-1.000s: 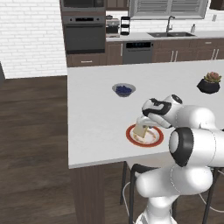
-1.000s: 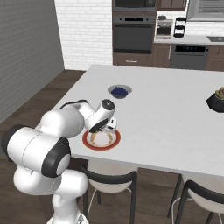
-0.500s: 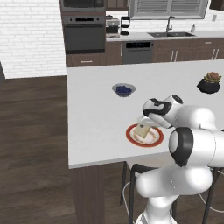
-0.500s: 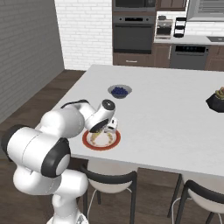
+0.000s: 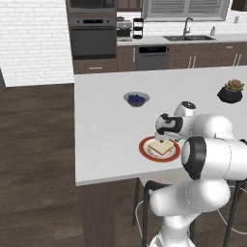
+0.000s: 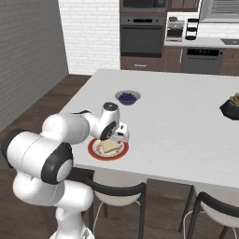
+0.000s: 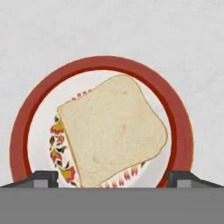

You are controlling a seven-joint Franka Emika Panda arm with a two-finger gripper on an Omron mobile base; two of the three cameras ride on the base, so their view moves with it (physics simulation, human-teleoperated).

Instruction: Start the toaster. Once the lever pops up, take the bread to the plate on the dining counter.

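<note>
On the desk (image 5: pixel 106 120) in the left base view, the bread (image 5: pixel 161 147) lies flat on the plate (image 5: pixel 144 147), with the claw (image 5: pixel 163 137) directly over it. From the right base view, bread (image 6: pixel 110 147) and plate (image 6: pixel 95 151) sit near the desk's front edge, below the claw (image 6: pixel 119 138). Through the hand view, the bread (image 7: pixel 114 129) rests between widely spread fingertips (image 7: pixel 41 178) that touch nothing; the claw is open and empty, so lifting straight up should clear it.
</note>
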